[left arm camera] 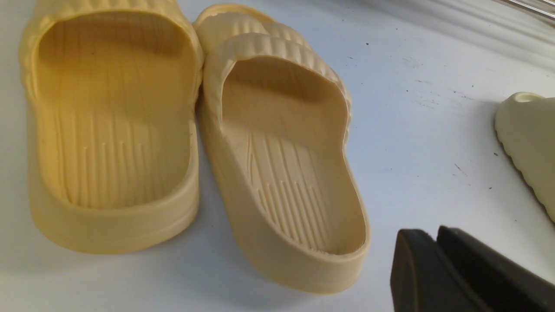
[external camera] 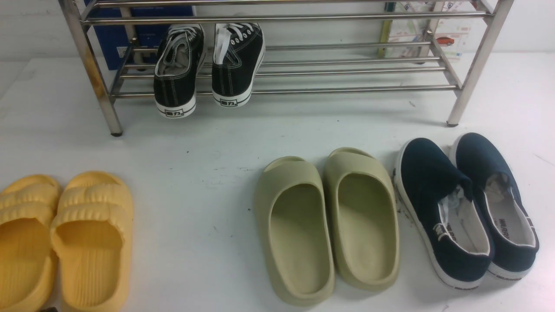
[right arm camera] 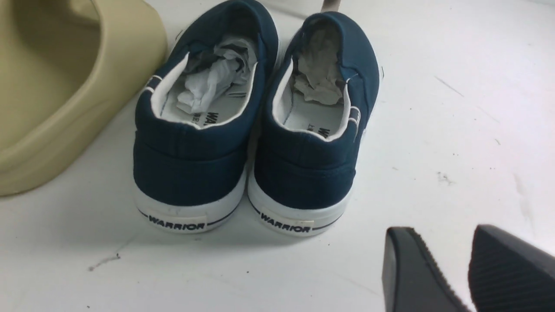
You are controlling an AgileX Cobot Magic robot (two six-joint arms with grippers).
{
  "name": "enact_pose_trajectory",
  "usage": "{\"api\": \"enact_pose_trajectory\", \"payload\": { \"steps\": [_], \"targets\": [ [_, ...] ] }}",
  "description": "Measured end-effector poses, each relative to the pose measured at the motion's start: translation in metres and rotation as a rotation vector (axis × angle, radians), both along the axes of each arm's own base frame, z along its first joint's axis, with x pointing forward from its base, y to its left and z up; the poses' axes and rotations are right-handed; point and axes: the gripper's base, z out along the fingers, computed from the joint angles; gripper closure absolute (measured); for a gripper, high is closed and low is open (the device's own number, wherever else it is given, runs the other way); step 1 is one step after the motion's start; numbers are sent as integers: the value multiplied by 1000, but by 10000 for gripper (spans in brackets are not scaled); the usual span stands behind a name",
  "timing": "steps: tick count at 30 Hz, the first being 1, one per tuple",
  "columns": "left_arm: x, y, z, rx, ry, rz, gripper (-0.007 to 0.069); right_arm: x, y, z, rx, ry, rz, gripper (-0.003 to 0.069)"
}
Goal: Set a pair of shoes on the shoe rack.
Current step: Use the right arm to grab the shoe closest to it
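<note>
Likely light, soft navy canvas slip-ons (right arm camera: 195,169), best pinched at heel collars; right claw (right arm camera: 447,237) slightly apart, left claw (left arm camera: 429,236) together.

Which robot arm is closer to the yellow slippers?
Left. The left tool hangs just off the heel of the yellow slippers. The right tool is by the heels of the navy shoes, beyond the green slippers.
</note>
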Motion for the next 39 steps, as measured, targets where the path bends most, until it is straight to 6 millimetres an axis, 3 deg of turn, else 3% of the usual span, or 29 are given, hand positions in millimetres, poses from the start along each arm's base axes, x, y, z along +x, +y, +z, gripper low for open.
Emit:
{"api": "enact_pose_trajectory", "payload": {
  "steps": [3,7,8,10,13,18,24,25,28,29,30,31,33,37,38,39],
  "targets": [
    [0,0,0,0,0,0,554,0,0,0,19,-5,-1,413],
    [0,0,0,0,0,0,554,0,4,1,190,-8,-15,413],
    [0,0,0,0,0,0,554,1,7,1,346,-10,-25,413],
    [0,0,0,0,0,0,554,1,9,2,457,-13,-36,413],
    [0,0,0,0,0,0,554,2,12,9,786,-55,-61,413],
    [0,0,0,0,0,0,550,3,11,17,936,-121,-72,441],
    [0,0,0,0,0,0,549,4,20,53,815,28,-1,570],
    [0,0,0,0,0,0,549,7,25,75,727,143,38,615],
    [0,0,0,0,0,0,549,26,30,104,569,396,72,645],
    [0,0,0,0,0,0,549,25,31,108,563,398,80,645],
    [0,0,0,0,0,0,549,43,31,122,476,536,88,645],
    [0,0,0,0,0,0,549,46,31,120,468,551,84,645],
    [0,0,0,0,0,0,549,74,29,131,381,683,77,645],
    [0,0,0,0,0,0,544,120,34,136,321,798,92,645],
    [0,0,0,0,0,0,543,133,44,133,295,840,127,645],
    [0,0,0,0,0,0,543,133,44,134,293,834,127,645]
  ]
}}
